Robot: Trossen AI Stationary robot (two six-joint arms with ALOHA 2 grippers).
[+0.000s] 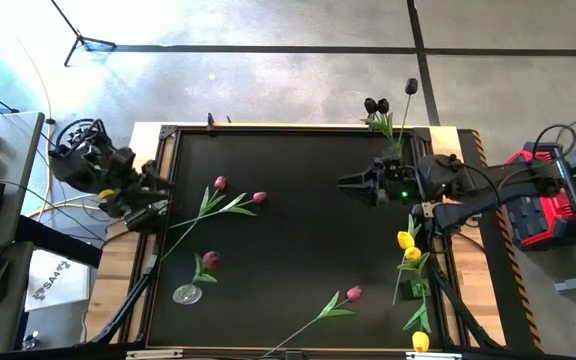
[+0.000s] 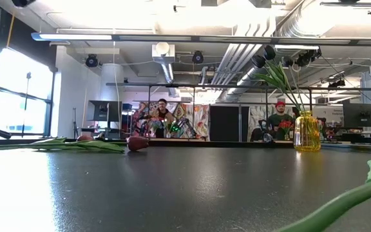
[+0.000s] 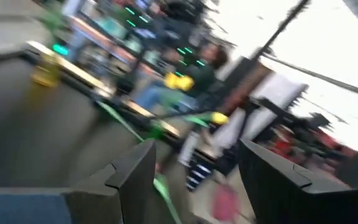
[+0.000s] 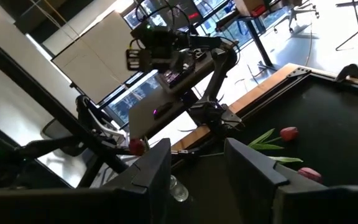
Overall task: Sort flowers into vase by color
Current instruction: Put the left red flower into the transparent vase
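Three pink tulips (image 1: 230, 200) lie loose on the black bench (image 1: 298, 260), two crossed near the left edge, one further toward the front; another stands in a clear vase at the front left. Yellow tulips (image 1: 409, 250) cluster along the right edge; dark tulips (image 1: 388, 110) stand in a yellow vase (image 2: 306, 132) at the far right corner. Left end effector (image 1: 153, 195) hangs at the bench's left edge, fingers wide and holding nothing. Right end effector (image 1: 353, 185) hovers over the right part of the bench, pointing left, fingers parted and holding nothing.
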